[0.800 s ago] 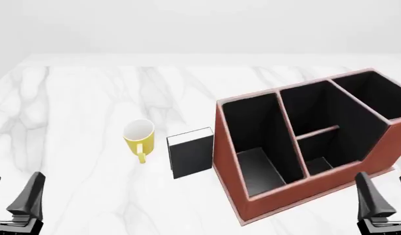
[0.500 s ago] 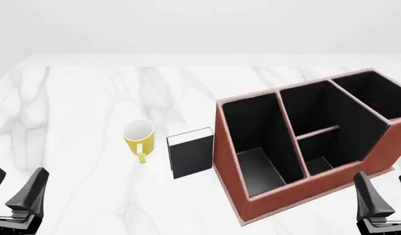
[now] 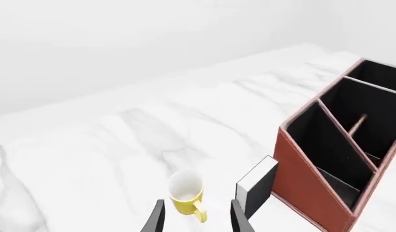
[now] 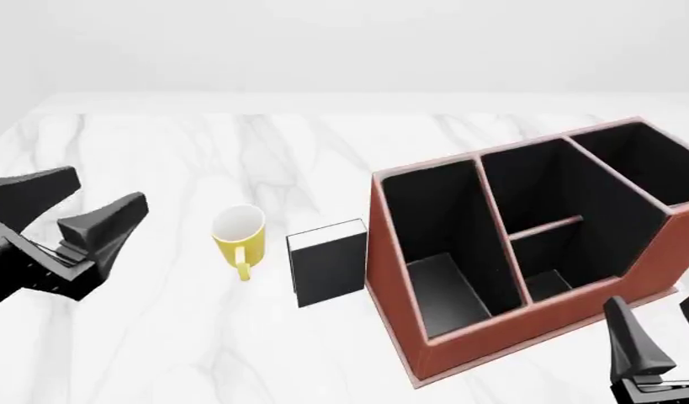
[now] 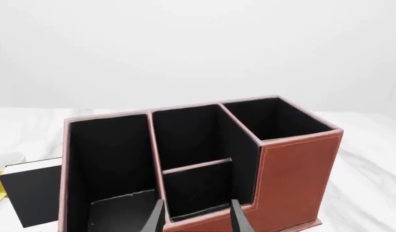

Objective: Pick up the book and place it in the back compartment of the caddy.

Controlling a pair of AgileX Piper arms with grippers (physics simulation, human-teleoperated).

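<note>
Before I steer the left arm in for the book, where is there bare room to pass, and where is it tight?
Bare marble lies left of the yellow mug and in front of the black book. It is tight between the book and the caddy, and between mug and book.
</note>
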